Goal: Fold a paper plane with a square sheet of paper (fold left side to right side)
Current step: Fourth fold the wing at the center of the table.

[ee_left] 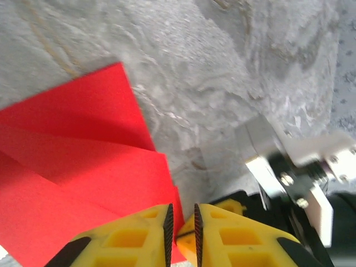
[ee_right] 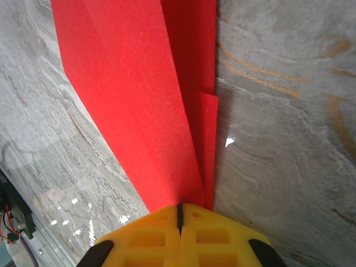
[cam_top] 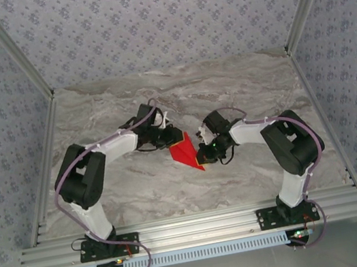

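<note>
The red paper plane [cam_top: 183,152] lies mid-table, folded into a narrow dart with its point toward the near edge. My right gripper [cam_top: 204,151] is at its right side. In the right wrist view the yellow jaws [ee_right: 179,214] are closed together on the narrow end of the layered red paper [ee_right: 139,94]. My left gripper [cam_top: 167,137] sits at the plane's far wide end. In the left wrist view its jaws [ee_left: 182,228] stand a narrow gap apart over the edge of the red folds [ee_left: 72,156], and a bit of yellow shows through the gap.
The grey marble tabletop [cam_top: 178,92] has room all round the paper. Aluminium rails run along the front [cam_top: 196,231] and up both sides, with patterned walls behind. The right arm's wrist [ee_left: 278,161] shows close by in the left wrist view.
</note>
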`<state>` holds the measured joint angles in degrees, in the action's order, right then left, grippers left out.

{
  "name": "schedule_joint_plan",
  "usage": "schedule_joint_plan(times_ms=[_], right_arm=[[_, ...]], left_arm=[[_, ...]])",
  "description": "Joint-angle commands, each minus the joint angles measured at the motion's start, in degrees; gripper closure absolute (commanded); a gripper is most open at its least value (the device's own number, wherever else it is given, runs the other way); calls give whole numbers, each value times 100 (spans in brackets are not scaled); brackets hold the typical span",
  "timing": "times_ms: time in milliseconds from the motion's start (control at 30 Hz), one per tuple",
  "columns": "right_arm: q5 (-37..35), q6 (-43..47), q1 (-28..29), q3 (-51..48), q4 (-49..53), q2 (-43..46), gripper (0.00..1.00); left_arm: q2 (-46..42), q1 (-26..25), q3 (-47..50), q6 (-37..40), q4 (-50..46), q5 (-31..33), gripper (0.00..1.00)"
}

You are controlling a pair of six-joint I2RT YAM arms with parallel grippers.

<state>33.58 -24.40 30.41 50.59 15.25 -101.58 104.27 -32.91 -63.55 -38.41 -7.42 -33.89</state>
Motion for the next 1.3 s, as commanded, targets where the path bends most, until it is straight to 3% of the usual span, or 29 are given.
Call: schedule_joint_plan(times_ms=[0,433,800,1033,1267], right_arm=[[-1021,112,17,-218,807,-398,100],[-1020,146,32,-181,854,-391,100],[-1244,235,48,-136,1126,-407,100],[-1507,311,118,-51,1400,-464,100],[-1599,314,189,-58,1489,-547,100]], left_arm=[[-72,-222,216,98,130,-221,84],[646,-528,214,-109,588,-486,90],[978,-513,457,-37,882,-201,91],[1057,-361,482,248,689,166,92],[1113,130,358,643,624,199,92]])
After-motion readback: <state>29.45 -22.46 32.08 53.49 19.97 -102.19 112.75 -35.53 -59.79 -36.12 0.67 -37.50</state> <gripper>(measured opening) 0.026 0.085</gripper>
